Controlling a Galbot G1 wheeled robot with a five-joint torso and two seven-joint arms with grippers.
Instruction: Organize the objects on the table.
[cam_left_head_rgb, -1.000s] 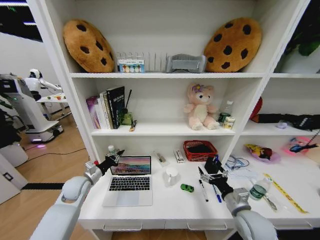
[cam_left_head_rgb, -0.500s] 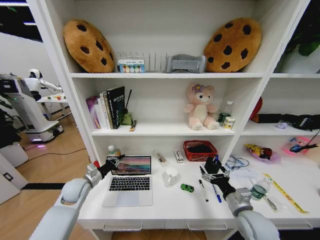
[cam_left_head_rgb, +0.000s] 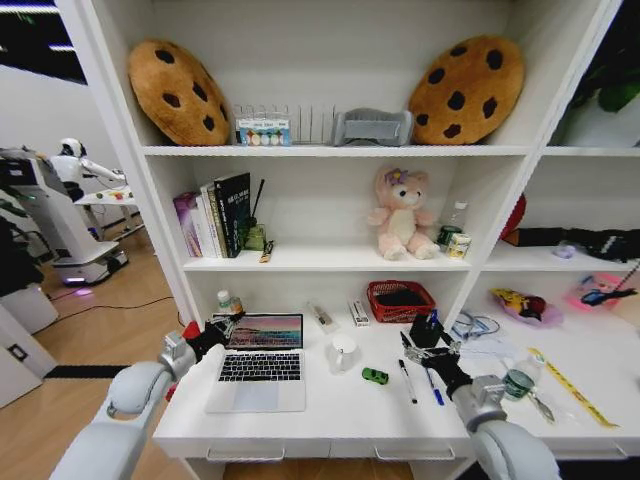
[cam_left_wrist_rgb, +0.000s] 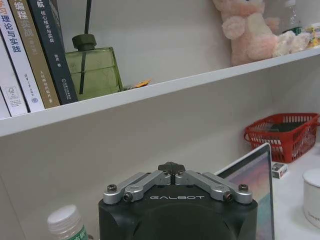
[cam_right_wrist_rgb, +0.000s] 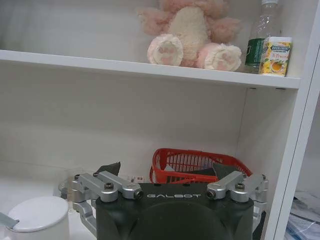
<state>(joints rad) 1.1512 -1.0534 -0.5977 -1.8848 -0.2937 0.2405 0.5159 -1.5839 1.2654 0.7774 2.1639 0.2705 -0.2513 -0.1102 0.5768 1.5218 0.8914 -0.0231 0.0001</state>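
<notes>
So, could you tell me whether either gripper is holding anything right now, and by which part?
Nothing is held. The left gripper is shut on nothing beside the laptop, and the right gripper is open above the pens.

grey arms, blk hands, silver linkages

Two cookie cushions (cam_left_head_rgb: 178, 90); one laptop (cam_left_head_rgb: 259, 361)

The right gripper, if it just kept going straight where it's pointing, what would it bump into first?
Probably the red basket. The right gripper, open, hangs over the pens and points toward the back of the table, where the basket sits. Depth is hard to judge.
</notes>
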